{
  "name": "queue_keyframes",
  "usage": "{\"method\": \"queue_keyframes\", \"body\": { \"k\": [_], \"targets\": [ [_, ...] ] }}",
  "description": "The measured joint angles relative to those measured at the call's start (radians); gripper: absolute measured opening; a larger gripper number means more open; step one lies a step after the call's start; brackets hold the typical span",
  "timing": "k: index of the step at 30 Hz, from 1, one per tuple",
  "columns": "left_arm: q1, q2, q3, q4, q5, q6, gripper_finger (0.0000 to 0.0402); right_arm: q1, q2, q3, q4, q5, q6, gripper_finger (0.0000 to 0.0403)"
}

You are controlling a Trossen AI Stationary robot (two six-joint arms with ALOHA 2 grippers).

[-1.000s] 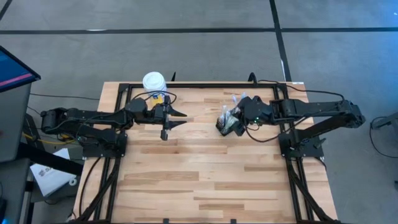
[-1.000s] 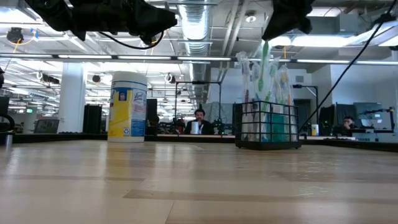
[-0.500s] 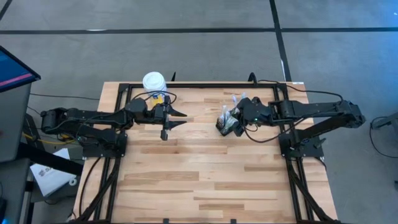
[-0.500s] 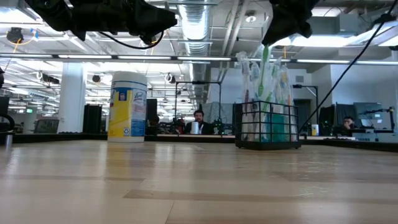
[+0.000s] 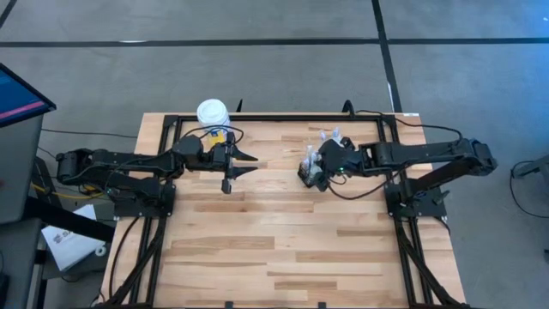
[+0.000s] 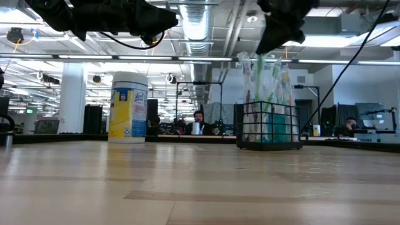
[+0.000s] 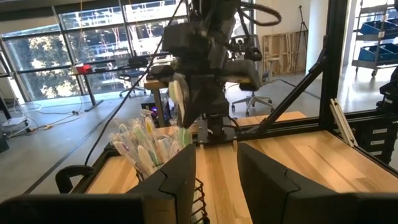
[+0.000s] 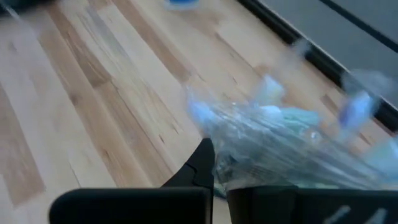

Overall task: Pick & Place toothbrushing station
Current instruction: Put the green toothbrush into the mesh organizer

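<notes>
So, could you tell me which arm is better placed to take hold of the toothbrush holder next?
The right. Its gripper hangs directly over the toothbrushes standing in the black mesh holder. The left gripper hovers apart from them, nearer the white-lidded jar.

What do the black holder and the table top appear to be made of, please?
The holder looks like thin black metal wire, probably matte coated: an open grid you can see through to the toothbrushes. The table top looks like light wood planks, with visible grain and joints, and a slight sheen.
</notes>
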Motion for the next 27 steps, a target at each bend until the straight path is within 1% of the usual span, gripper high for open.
{"method": "queue_keyframes", "body": {
  "k": [3, 5, 7, 9, 11, 13, 15, 16, 18, 27],
  "targets": [
    [0.000, 0.000, 0.000, 0.001, 0.000, 0.000, 0.0114, 0.001, 0.018, -0.006, -0.018, -0.004, -0.006, 0.0007],
    [0.000, 0.000, 0.000, 0.000, 0.000, 0.000, 0.0114, 0.001, 0.043, 0.002, 0.026, -0.005, -0.018, 0.0008],
    [0.000, 0.000, 0.000, 0.001, 0.000, 0.000, 0.0114, 0.001, 0.046, -0.006, -0.006, -0.014, -0.026, 0.0008],
    [0.000, 0.000, 0.000, -0.002, 0.000, 0.000, 0.0114, 0.000, 0.061, 0.001, 0.031, -0.019, -0.031, 0.0008],
    [0.000, 0.000, 0.000, 0.001, 0.000, 0.000, 0.0114, 0.000, 0.070, -0.005, 0.004, -0.023, -0.031, 0.0008],
    [0.000, 0.000, 0.000, -0.003, 0.000, 0.000, 0.0114, 0.000, 0.094, 0.000, 0.036, -0.023, -0.033, 0.0008],
    [0.000, 0.000, 0.000, 0.000, 0.000, 0.000, 0.0114, 0.000, 0.100, -0.005, 0.013, -0.026, -0.032, 0.0008],
    [0.000, 0.000, 0.000, -0.003, 0.000, 0.000, 0.0114, 0.000, 0.111, 0.001, 0.033, -0.026, -0.033, 0.0008],
    [0.000, 0.000, 0.000, -0.002, 0.000, 0.000, 0.0114, 0.000, 0.128, -0.003, 0.012, -0.028, -0.032, 0.0008],
    [0.000, 0.000, 0.000, -0.003, 0.000, 0.000, 0.0114, -0.001, 0.183, -0.003, 0.027, -0.030, -0.042, 0.0008]
  ]
}}
